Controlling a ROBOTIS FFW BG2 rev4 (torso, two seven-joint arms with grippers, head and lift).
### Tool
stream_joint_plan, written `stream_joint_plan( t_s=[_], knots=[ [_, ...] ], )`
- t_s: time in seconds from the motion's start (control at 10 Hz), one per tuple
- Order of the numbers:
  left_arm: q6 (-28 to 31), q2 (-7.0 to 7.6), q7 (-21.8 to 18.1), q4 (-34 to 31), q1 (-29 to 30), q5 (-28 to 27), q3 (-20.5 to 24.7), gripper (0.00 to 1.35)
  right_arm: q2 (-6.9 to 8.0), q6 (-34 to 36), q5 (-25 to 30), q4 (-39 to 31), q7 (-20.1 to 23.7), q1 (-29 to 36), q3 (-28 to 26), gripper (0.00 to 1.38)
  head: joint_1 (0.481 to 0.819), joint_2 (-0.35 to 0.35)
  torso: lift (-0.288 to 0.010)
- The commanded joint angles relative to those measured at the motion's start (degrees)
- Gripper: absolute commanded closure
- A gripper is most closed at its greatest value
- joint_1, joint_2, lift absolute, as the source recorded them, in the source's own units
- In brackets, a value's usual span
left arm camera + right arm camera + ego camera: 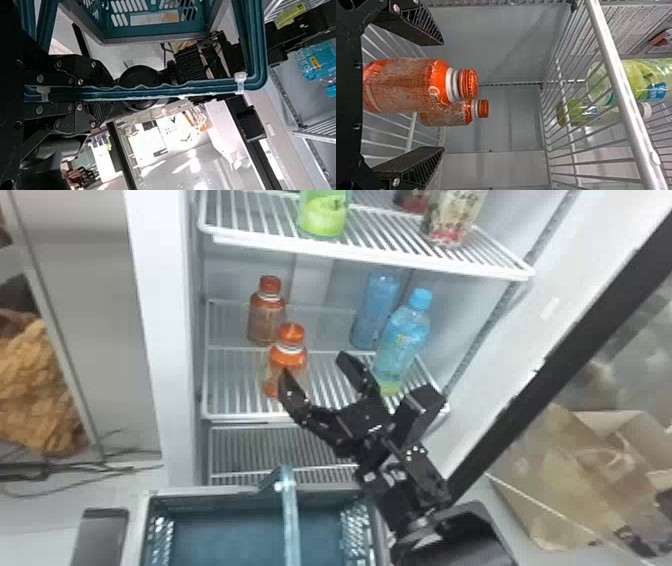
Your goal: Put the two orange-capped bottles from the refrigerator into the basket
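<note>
In the head view my right gripper [316, 374] is open at the fridge's middle shelf, one finger overlapping the front orange-capped bottle [291, 357]. The second orange-capped bottle [267, 315] stands behind it, further left. From the right wrist, my right gripper [442, 95] has its fingers apart, with the nearer orange-capped bottle [407, 85] between them, not gripped; the farther orange-capped bottle [451, 115] is partly hidden behind it. The basket [225, 535] is below, before the fridge. In the left wrist view my left gripper [97, 94] is shut on the basket handle [158, 92].
Two blue bottles [405, 335] stand right of the orange-capped ones, close by the right gripper. Above runs a white wire shelf [370, 257] holding a green bottle [324, 215] and other drinks. The dark-edged fridge door [565, 355] stands at the right.
</note>
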Motion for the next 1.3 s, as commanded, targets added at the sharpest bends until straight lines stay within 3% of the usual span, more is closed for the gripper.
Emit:
stream_joint_plan(
  t_s=[0.0, 0.3, 0.4, 0.6, 0.7, 1.1, 1.2],
  knots=[
    [-0.16, 0.0, 0.01, 0.0, 0.0, 0.0, -0.06, 1.19, -0.13, 0.28, -0.04, 2.51, 0.28, -2.82, 1.06, 0.12, 0.695, -0.323, -0.288],
    [-0.16, 0.09, 0.01, 0.0, 0.0, 0.23, -0.17, 1.19, -0.21, 1.12, -0.38, 7.57, 0.72, -7.74, 3.69, 0.12, 0.695, -0.289, -0.288],
    [-0.3, 0.09, 0.01, 0.0, 0.0, 0.34, -0.29, 1.19, -0.21, 1.26, 0.19, 7.86, 0.72, -8.16, 3.92, 0.19, 0.695, -0.274, -0.288],
    [-0.45, 0.09, -0.07, 0.0, 0.14, 0.46, -0.4, 1.19, -0.21, 1.69, 0.53, 7.01, 0.72, -7.88, 3.8, 0.83, 0.695, -0.261, -0.288],
    [-0.45, 0.09, -0.07, 0.0, 0.14, 0.46, -0.4, 1.19, -0.21, 1.69, 0.87, 6.03, 0.63, -7.18, 3.46, 0.9, 0.695, -0.26, -0.288],
    [-0.59, 0.18, -0.16, 0.0, 0.14, 0.46, -0.4, 1.19, -0.13, -0.14, 1.56, 4.2, 0.02, -5.49, 3.12, 0.9, 0.695, -0.271, -0.288],
    [-0.59, 0.18, -0.25, 0.0, 0.0, 0.46, -0.4, 1.19, -0.21, 0.28, 0.99, 0.12, 0.02, -3.38, 2.32, 0.9, 0.695, -0.274, -0.288]
  ],
)
